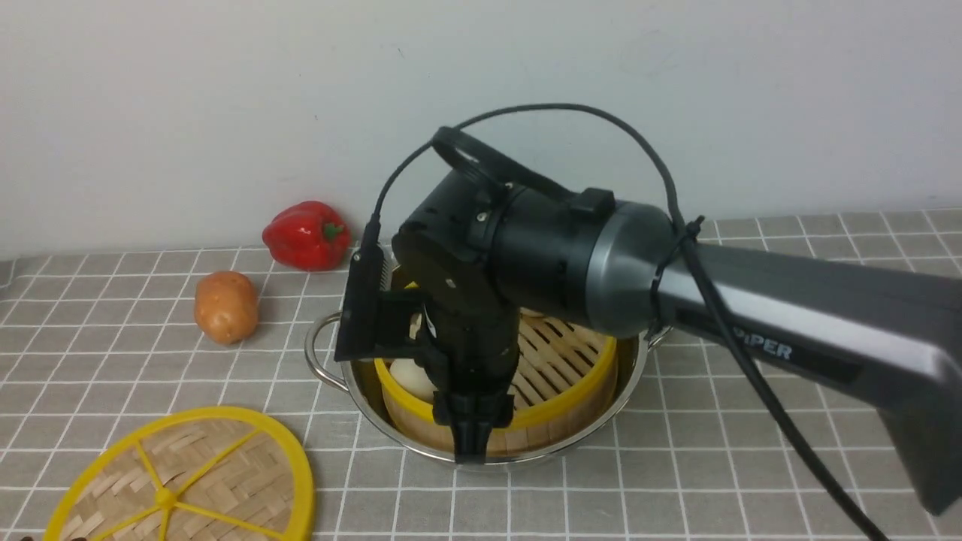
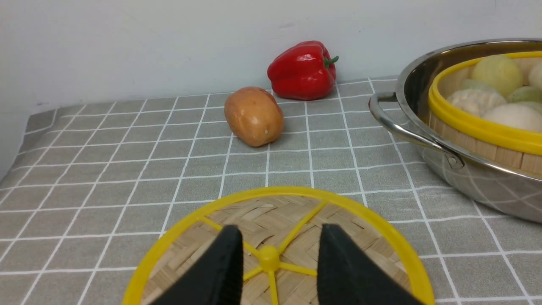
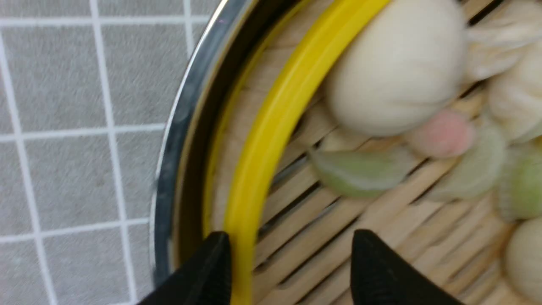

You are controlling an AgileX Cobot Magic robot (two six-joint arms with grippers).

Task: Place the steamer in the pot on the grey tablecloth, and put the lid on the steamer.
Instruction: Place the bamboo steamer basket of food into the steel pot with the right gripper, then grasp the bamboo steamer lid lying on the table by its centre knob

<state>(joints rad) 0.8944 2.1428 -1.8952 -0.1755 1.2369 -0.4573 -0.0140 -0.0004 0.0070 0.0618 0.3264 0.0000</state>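
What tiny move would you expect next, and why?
Probably the right gripper lifts clear: its jaws are open astride the yellow rim of the round bamboo steamer, which sits in the shiny steel pot, while the flat woven lid waits on the cloth.

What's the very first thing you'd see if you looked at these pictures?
The big black and silver right arm fills the middle, its gripper pointing down at the near rim of the steamer, which sits in the shiny pot with buns inside. Next, the bright yellow lid lying flat on the grey tablecloth at front left, and a red pepper by the wall.
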